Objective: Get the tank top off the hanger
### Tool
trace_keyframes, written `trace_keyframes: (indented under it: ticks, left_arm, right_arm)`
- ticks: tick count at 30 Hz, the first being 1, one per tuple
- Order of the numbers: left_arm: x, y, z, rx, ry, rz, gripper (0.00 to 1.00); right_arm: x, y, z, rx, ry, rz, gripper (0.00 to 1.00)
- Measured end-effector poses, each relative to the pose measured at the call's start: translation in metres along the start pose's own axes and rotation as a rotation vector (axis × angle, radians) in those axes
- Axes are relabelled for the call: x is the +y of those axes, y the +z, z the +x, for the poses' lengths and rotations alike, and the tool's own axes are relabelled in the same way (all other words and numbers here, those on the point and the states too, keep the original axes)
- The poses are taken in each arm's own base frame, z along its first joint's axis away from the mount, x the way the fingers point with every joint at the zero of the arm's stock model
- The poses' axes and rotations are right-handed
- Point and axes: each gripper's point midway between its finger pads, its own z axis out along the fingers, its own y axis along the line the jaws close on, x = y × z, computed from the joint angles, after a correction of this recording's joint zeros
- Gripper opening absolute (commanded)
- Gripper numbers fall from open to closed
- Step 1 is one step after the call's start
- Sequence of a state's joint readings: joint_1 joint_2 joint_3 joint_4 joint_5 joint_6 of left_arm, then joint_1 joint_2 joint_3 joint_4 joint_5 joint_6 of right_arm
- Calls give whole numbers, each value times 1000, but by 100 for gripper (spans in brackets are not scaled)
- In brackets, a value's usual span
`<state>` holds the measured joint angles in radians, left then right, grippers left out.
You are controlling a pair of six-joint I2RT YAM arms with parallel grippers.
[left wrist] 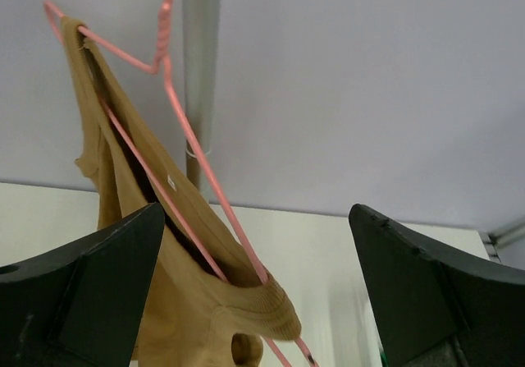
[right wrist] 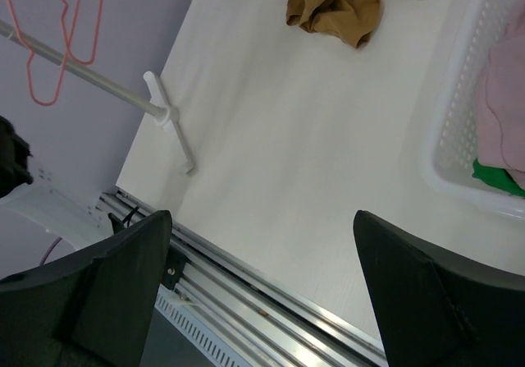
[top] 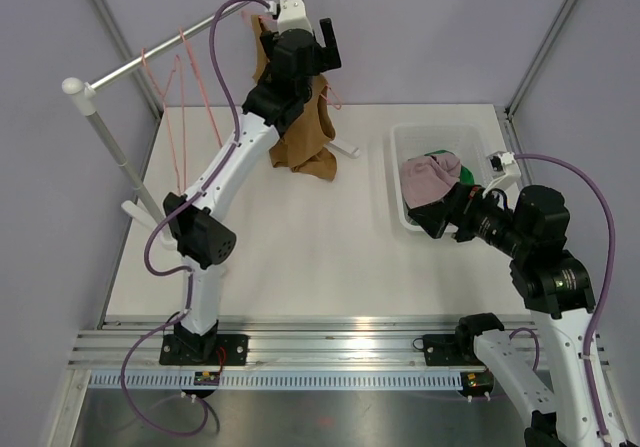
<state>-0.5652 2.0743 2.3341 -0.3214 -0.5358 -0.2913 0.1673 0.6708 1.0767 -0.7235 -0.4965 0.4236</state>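
A tan tank top hangs from a pink wire hanger on the rail at the back of the table, its lower end bunched on the table top. My left gripper is raised beside the top's upper part. In the left wrist view its jaws stand wide open, with the ribbed strap of the tank top and the hanger's lower wire between them, touching neither finger. My right gripper is open and empty above the table by the basket's near left corner. It also shows open in the right wrist view.
A white basket at the right holds pink and green clothes. A grey rail on a white stand crosses the back left and carries empty pink hangers. The stand's foot lies on the table's left.
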Motion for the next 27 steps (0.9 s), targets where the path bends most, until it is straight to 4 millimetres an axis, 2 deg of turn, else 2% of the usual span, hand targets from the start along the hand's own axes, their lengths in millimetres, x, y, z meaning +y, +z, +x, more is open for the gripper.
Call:
trace_keyframes:
  ticks: [2, 5, 9, 11, 13, 16, 19, 21, 23, 27]
  left_arm:
    - [-7, -11, -6, 11, 11, 50, 99]
    - [-19, -42, -22, 22, 49, 118, 99]
    - [-26, -103, -45, 31, 81, 197, 99]
    - [-22, -135, -62, 17, 67, 232, 99]
    - [-10, -161, -85, -11, 39, 246, 99]
    - [-1, -176, -119, -68, -8, 248, 99]
    - [-15, -166, -149, -122, -56, 254, 99]
    - [-27, -149, -149, -129, -74, 252, 99]
    - [-34, -125, -125, -92, -68, 226, 99]
    - [-26, -74, -51, 43, -32, 149, 99]
  right_arm:
    - [-8, 2, -1, -5, -7, 40, 99]
    - [-22, 5, -3, -13, -18, 102, 100]
    - [-34, 6, -7, -10, -32, 170, 99]
    - [-35, 5, -12, -13, -40, 190, 100]
    - [-34, 4, -17, -24, -47, 200, 99]
    - [-30, 2, -22, -38, -52, 192, 100]
    - [-27, 1, -24, -43, -51, 181, 100]
    - [-27, 1, -24, -42, -51, 181, 100]
    - [-27, 1, -24, -41, -51, 181, 100]
    - [-27, 0, -24, -41, -51, 182, 100]
